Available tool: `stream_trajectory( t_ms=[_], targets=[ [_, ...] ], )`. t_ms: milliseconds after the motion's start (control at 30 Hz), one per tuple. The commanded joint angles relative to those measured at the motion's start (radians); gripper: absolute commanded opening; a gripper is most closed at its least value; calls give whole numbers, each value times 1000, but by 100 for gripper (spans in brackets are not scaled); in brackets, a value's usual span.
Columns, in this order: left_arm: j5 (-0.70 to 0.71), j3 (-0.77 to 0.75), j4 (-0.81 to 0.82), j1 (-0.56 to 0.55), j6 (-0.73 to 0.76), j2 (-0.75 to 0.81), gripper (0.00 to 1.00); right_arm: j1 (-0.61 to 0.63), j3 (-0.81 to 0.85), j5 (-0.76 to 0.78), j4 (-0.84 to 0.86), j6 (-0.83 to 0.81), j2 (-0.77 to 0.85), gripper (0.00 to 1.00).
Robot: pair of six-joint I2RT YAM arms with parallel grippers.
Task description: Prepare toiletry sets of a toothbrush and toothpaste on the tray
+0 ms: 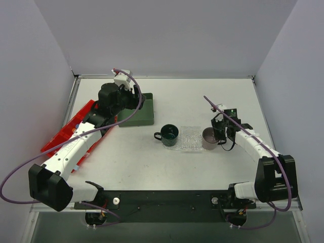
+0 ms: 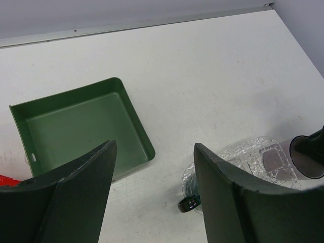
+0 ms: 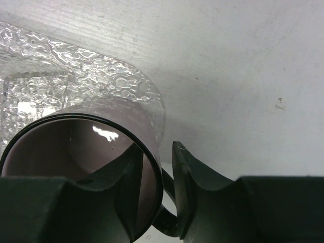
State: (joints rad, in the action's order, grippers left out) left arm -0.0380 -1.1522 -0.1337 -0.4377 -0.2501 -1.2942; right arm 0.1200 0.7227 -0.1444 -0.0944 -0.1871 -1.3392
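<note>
The clear textured tray (image 1: 190, 137) lies at mid-table. A dark green mug (image 1: 168, 134) stands on its left end and a grey-mauve mug (image 1: 209, 139) on its right end. My right gripper (image 1: 218, 135) is opening around the grey mug's wall: in the right wrist view one finger is inside the mug (image 3: 76, 144) and the other outside by its handle, gripper (image 3: 154, 152), with the tray (image 3: 76, 81) beneath. My left gripper (image 1: 132, 98) hangs open and empty over the dark green box, as its wrist view (image 2: 154, 197) shows. No toothbrush or toothpaste shows.
A dark green square box (image 1: 139, 111) stands at back left, empty inside in the left wrist view (image 2: 76, 126). A red bin (image 1: 68, 134) lies along the left edge, mostly under my left arm. White walls close the table on three sides.
</note>
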Motion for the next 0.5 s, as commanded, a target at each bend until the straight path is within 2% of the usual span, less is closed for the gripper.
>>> stream_trajectory(
  t_ms=[0,333,467],
  targets=[
    [-7,-1,19,5,12,-2,72,9,52,55,-37,20,-9,30],
    [-14,-3,20,5,3,-1,72,9,118,172,-94,150,72,36],
    [-19,-1,20,5,0,-5,72,23,167,210,-227,238,120,36]
  ],
)
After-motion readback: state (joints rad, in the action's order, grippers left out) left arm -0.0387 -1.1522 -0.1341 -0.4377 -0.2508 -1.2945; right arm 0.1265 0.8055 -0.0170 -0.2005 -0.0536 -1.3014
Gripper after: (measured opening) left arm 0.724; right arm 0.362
